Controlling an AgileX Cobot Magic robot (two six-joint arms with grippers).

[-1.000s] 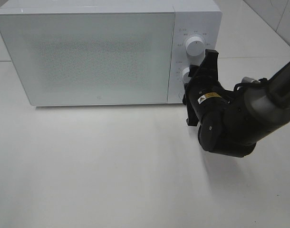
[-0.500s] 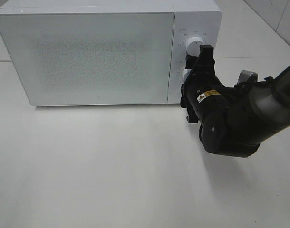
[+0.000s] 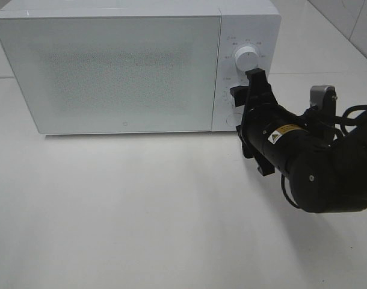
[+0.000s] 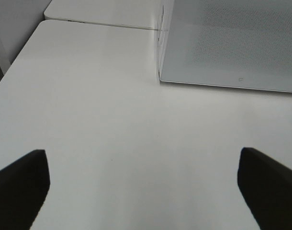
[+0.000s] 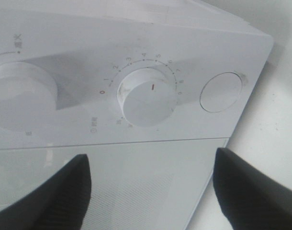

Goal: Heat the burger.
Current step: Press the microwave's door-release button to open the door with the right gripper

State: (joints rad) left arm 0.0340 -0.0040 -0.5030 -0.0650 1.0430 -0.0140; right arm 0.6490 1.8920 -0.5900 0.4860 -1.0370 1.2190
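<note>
Looking from the high camera: a white microwave (image 3: 111, 66) is sitting at the back of a white table (image 3: 141, 211), with its frosted door (image 3: 120, 36) shut.
Task's thing: the burger is not showing in any view, so its look and its place cannot be told; the shut door is hiding the oven's inside.
Right arm, high camera: it is reaching in from the right edge, with its bulky black wrist hanging low over the table. The right gripper (image 3: 246, 87) is pointing at the control panel, just below the upper knob (image 3: 246, 57), and is covering the dial beneath it.
Right wrist camera: the right gripper (image 5: 151, 158) is facing the panel with its two dark fingers (image 5: 50, 196) spread wide and pinching nothing. A white timer knob (image 5: 148, 98) with a red mark and a ring of numbers is sitting ahead of the gap, clear of both fingers. A round button (image 5: 221, 92) is lying beside it, and a second knob (image 5: 19, 100) is on its other side.
Left wrist camera: the left gripper (image 4: 142, 153) is hanging over bare table with its fingers (image 4: 19, 184) spread fully apart and holding nothing. The microwave's front corner (image 4: 160, 79) is standing well ahead of it.
</note>
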